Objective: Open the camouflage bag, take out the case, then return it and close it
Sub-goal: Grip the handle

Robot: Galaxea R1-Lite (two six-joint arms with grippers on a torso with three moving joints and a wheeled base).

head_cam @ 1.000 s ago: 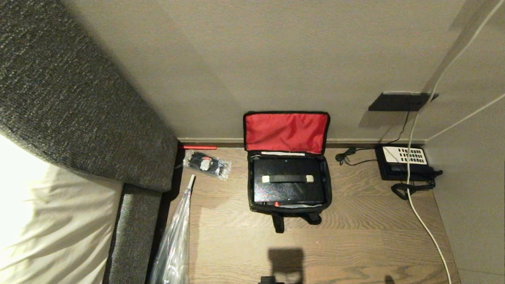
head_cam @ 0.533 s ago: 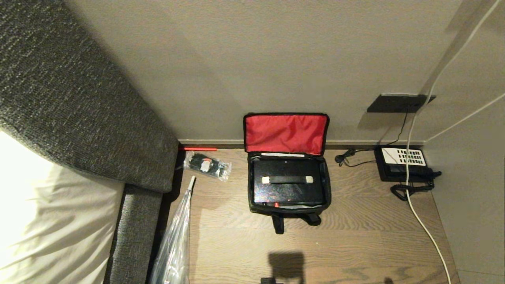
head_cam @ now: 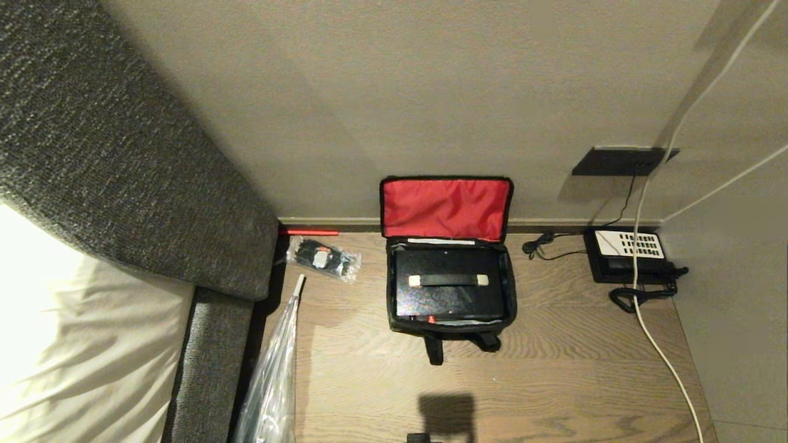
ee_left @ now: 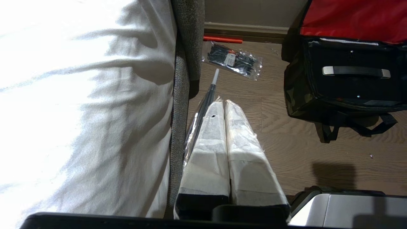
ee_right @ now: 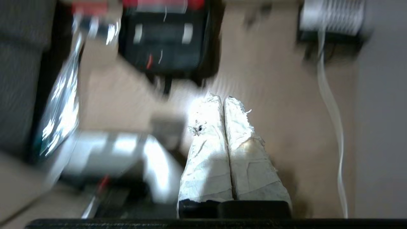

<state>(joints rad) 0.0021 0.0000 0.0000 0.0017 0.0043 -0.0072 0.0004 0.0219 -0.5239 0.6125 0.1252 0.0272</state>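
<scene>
The camouflage bag [head_cam: 512, 295] stands open on the wooden floor by the wall, with its red-lined lid [head_cam: 446, 208] leaning back against the wall. The case [head_cam: 449, 301], flat and black with a pale-ended handle, lies inside the bag. Neither gripper shows in the head view. My left gripper [ee_left: 222, 102] is shut and empty, high above the floor beside the bed, with the bag [ee_left: 299, 98] and case [ee_left: 349, 86] off to one side. My right gripper [ee_right: 221, 98] is shut and empty above bare floor, short of the blurred bag [ee_right: 211, 47].
A clear packet of black cable ties [head_cam: 323, 257] lies left of the bag, and a long clear-wrapped item [head_cam: 271, 375] leans by the grey bed frame [head_cam: 209, 369]. A black desk telephone [head_cam: 628, 252] and a white cable [head_cam: 652, 332] sit at the right by the wall.
The whole head view slid down a little, so the camera moved. The bag and case kept still. A small dark shadow at the bottom right edge has gone.
</scene>
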